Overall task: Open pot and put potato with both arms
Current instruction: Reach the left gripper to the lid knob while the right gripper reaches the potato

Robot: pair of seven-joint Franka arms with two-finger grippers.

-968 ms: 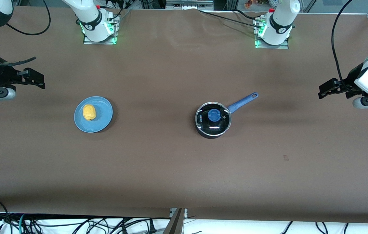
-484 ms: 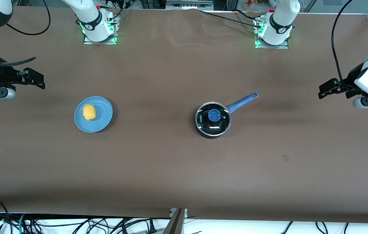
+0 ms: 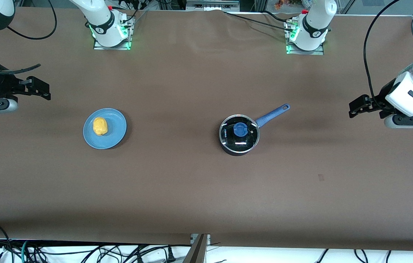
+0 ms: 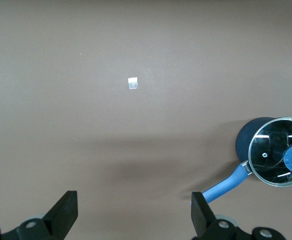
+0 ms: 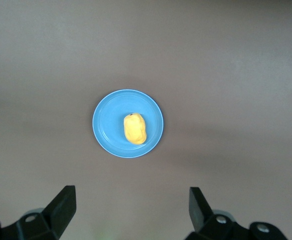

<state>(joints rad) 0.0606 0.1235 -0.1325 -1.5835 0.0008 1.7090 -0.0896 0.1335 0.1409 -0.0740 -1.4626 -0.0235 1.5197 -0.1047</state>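
- Left gripper (image 4: 134,216): fingers spread wide, up over bare brown table (image 4: 86,125).
- Pot (image 4: 275,157), glass lid on, off to one side; blue handle (image 4: 225,186) points toward one finger.
- Small white mark (image 4: 133,84) ahead of the gripper.

The front view looks down from high across the table (image 3: 192,190), facing both bases. Each wrist view looks straight down from high above: the left shares the pot (image 4: 278,160), the right shares the plate (image 5: 106,130).

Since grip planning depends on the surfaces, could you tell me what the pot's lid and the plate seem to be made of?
Lid: apparently clear glass with a metal rim, showing bright reflections; its knob looks like matte blue plastic. Plate: smooth light-blue, plastic or glazed ceramic; unclear which.
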